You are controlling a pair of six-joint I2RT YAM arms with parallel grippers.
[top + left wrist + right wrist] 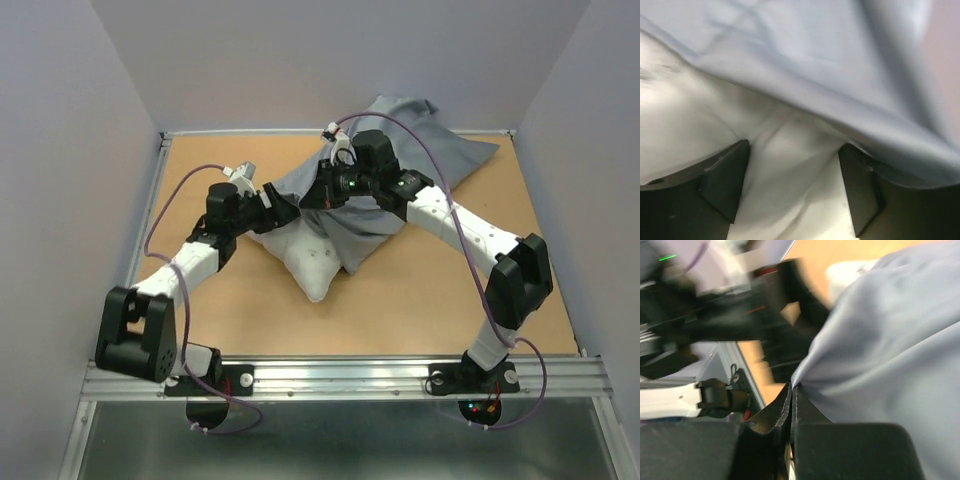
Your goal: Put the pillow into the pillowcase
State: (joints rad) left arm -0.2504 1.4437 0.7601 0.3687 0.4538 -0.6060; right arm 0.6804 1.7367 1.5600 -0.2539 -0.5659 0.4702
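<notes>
The off-white pillow (315, 262) lies mid-table, its near corner bare and its far part covered by the blue-grey pillowcase (420, 160). My left gripper (285, 208) is at the pillowcase's left edge. In the left wrist view it (792, 150) is open, its fingers (727, 175) set wide apart against the pillow (790, 170), with the pillowcase (840, 65) draped just above. My right gripper (322, 190) is shut on the pillowcase's edge (890, 340) and pinches the hem at its tips (792, 386). A bit of the pillow (845, 272) shows beyond.
The wooden table (420, 300) has a raised metal rim (350, 375) at the near edge and grey walls on three sides. The pillowcase's far end bunches against the back wall. My left arm (740, 305) shows blurred close in front of the right gripper.
</notes>
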